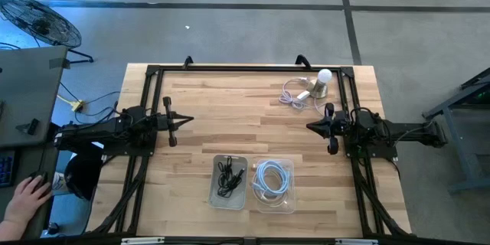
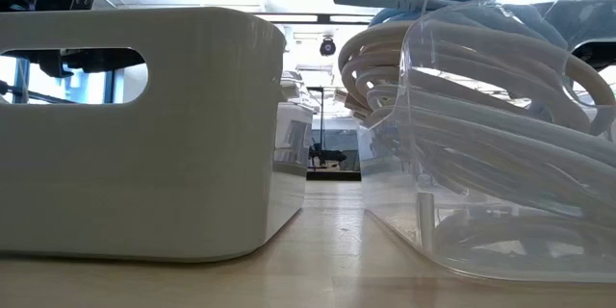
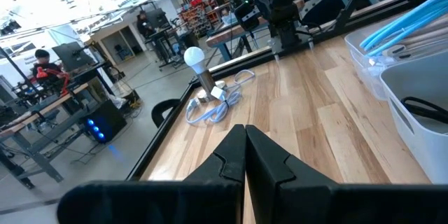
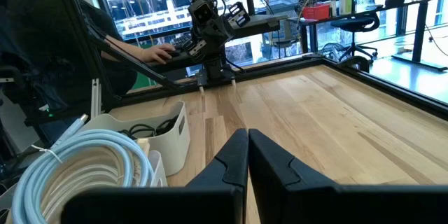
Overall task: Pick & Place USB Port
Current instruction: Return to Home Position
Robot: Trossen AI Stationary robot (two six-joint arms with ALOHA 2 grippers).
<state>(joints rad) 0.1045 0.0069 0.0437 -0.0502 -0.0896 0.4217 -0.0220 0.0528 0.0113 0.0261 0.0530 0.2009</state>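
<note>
At the table's far right a white bulb (image 1: 325,76) stands on a metal-coloured base, with small white USB plug pieces (image 3: 217,92) and a looped pale cable (image 1: 293,96) lying on the wood beside it. Which piece is the USB port, I cannot tell. My left gripper (image 1: 190,120) is shut and level at the table's left, well short of them. My right gripper (image 1: 309,127) is shut and level at the right, a little nearer the table's near edge than the bulb. In both wrist views the fingertips of the left gripper (image 3: 245,133) and the right gripper (image 4: 248,136) meet with nothing between them.
A white bin (image 1: 230,181) with black cables and a clear bin (image 1: 274,186) with coiled pale blue cable stand near the front middle. Black frame rails (image 1: 153,84) run along the table's sides. A person's hand (image 1: 27,196) rests on a desk beyond the left edge.
</note>
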